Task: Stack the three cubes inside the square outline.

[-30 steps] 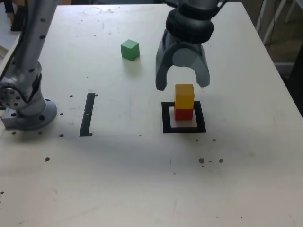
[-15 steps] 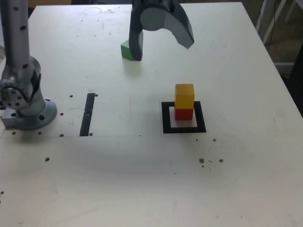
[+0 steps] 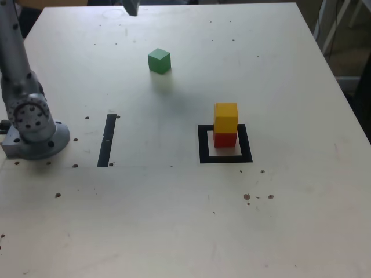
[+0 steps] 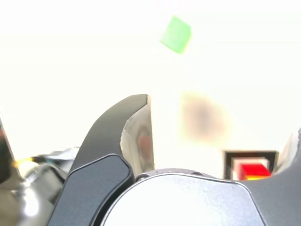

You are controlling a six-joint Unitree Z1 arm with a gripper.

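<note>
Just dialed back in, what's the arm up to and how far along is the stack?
Two of three are stacked: the yellow cube sits on the red cube inside the square outline. The green cube sits alone on the table, away from the outline. The tool is open, holds nothing, and is raised near the table's far edge; the wrist view shows the green cube ahead.

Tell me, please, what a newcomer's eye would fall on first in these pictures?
Probably the yellow cube stacked on the red cube inside the square outline, right of centre in the exterior view. Next, the green cube sitting alone farther back on the table.
</note>
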